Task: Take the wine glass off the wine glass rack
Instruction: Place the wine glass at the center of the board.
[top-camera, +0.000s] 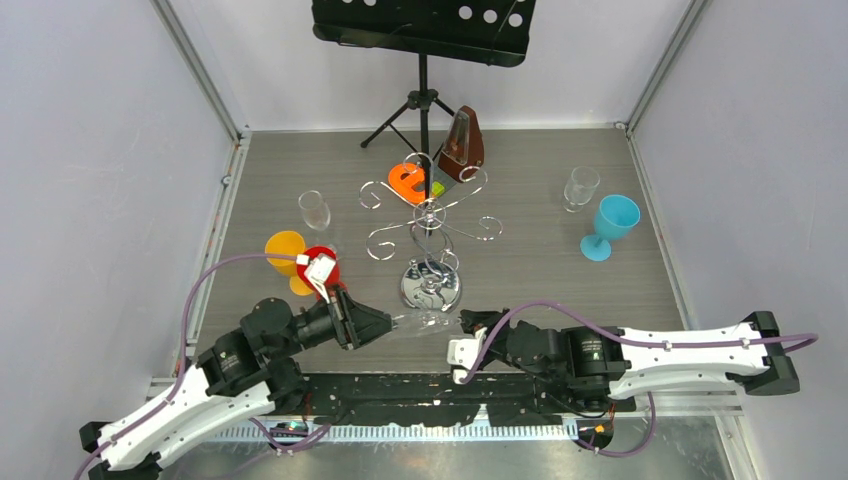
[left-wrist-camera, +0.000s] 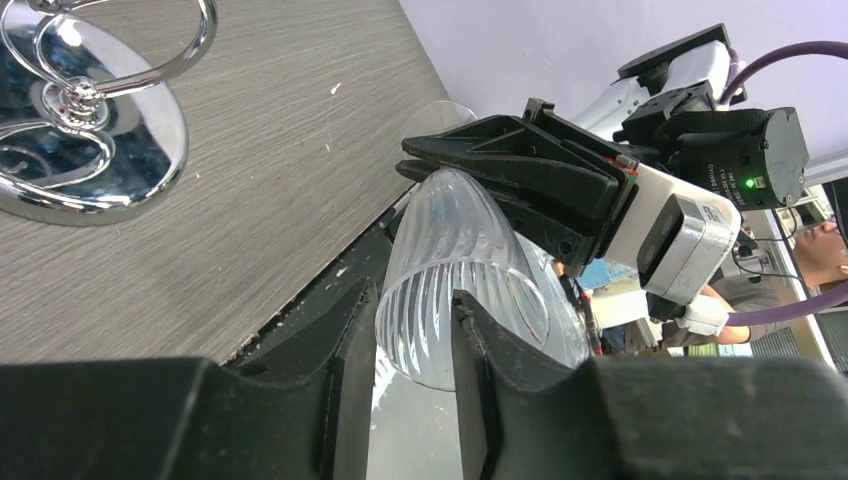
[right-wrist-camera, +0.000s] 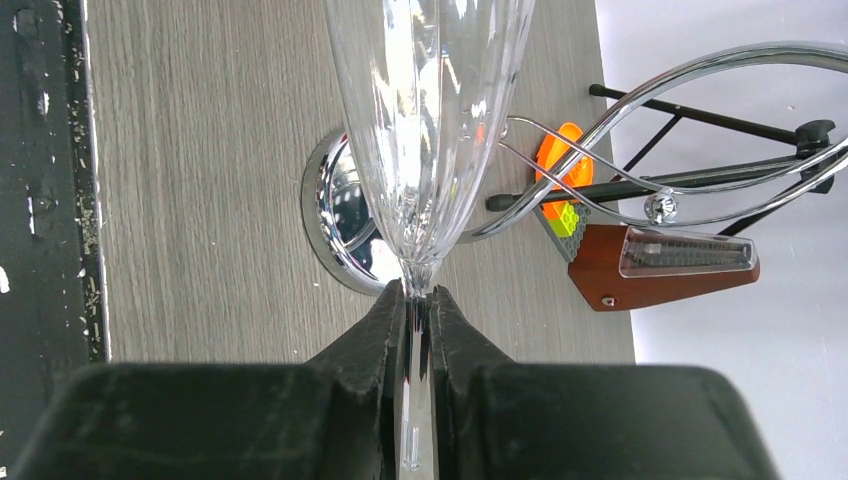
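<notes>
**Grey wood-grain tabletop: glass off the rack, slung between 2 arms**

Grey wood-grain tabletop (top-camera: 560, 270), fenced by pale walls, carries the wine glass rack (top-camera: 428, 215). In the top view I can make out no glass hanging from its chrome scrolls. The wine glass (left-wrist-camera: 445, 255) lies on its side in the air, on the near side of the rack's mirror base and apart from it, over the tabletop's near edge.

The right end effector (right-wrist-camera: 418, 300) is pinched narrow on the stem, just where it meets the bowl. The left end effector (left-wrist-camera: 412, 300) sits at the mouth. 1 of its fingers (left-wrist-camera: 350, 330) is outside the ribbed wall and the other lies across the opening, with a moderate gap between them. Whether those pads actually press the wall, I cannot tell.

The glass looks light, rigid and thin-walled, so probably brittle, and its smooth clear surface is likely slippery under hard pads. The stem seems the better hold, since it is narrow enough for the pads to close around. It is also the slenderest part and would probably snap under twisting. With 2 arms on 1 stiff object, any disagreement between them would load that neck. The rim is likely the weakest place to squeeze.

Lifting the glass off the rack appears done. Setting it down would need open tabletop beside the rack, away from the orange goblet (top-camera: 284, 250) to the rack's left and the blue goblet (top-camera: 610, 225) to its right. A music stand (top-camera: 422, 30) and a brown metronome (top-camera: 465, 145) stand behind the rack.
</notes>
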